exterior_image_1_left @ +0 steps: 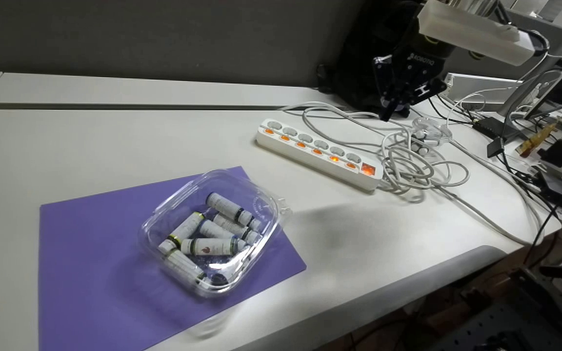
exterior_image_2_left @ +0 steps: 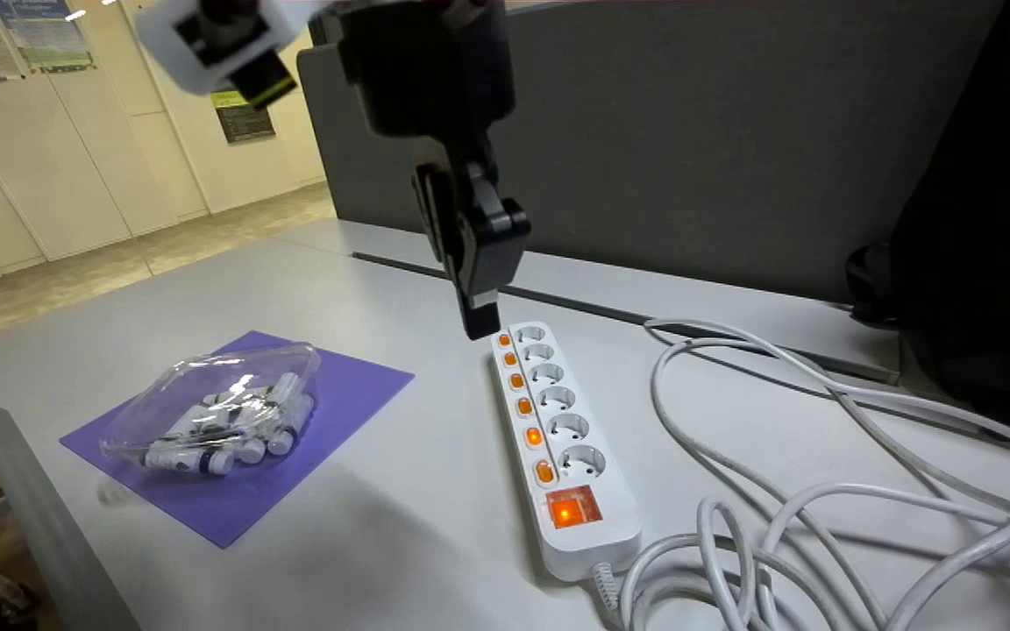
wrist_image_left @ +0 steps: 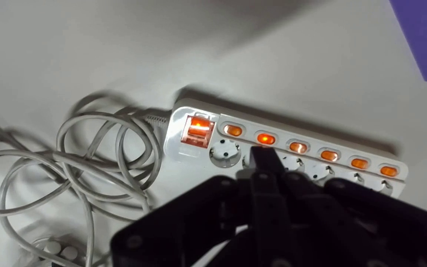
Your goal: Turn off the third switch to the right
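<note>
A white power strip [exterior_image_1_left: 305, 155] lies on the table and shows in both exterior views [exterior_image_2_left: 619, 521] and the wrist view [wrist_image_left: 185, 157]. It has a large red-orange main switch [wrist_image_left: 198, 128], lit, at its cable end. A row of several small orange switches runs beside the sockets. The second small switch from the main one [wrist_image_left: 265, 138] glows brightly; it also glows in both exterior views [exterior_image_1_left: 334, 159] [exterior_image_2_left: 534, 436]. The other small switches look dull. My gripper [wrist_image_left: 267, 159] is shut and empty, raised above the strip. In the wrist view its tips cover part of the second socket, just short of the glowing switch.
A clear plastic tub [exterior_image_1_left: 156, 222] of small bottles sits on a purple sheet [exterior_image_1_left: 86, 253]. Loose white cables [exterior_image_1_left: 408, 165] coil at the strip's cable end, with a small clear container [exterior_image_1_left: 432, 130] among them. A dark partition [exterior_image_1_left: 164, 44] stands behind the table.
</note>
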### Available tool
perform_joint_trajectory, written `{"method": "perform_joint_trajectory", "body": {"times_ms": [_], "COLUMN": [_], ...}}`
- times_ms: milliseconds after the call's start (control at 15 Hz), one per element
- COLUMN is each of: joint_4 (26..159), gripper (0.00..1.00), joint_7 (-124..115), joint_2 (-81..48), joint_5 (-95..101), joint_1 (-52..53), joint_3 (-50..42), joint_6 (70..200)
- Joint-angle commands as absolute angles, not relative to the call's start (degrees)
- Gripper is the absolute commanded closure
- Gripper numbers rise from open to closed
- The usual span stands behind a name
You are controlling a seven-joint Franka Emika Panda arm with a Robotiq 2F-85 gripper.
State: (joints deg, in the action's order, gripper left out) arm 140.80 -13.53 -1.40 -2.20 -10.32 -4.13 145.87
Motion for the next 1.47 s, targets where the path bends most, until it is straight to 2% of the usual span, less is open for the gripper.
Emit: {"method": "perform_joint_trajectory", "body": {"times_ms": [0,1133,1400], "joint_4": [135.4,127.4,129.7], "gripper": [1.0,1.0,0.99], "joint_7": [-16.4,-21.5,-18.6], "joint_2": [-7.1,-24.0,-22.7], "joint_5": [0.4,3.9,2.9], "joint_1": [-9.0,-2.3,-3.0], "joint_3": [-6.0,-11.2,-10.7], "joint_6": [146.2,148.6,148.9]}}
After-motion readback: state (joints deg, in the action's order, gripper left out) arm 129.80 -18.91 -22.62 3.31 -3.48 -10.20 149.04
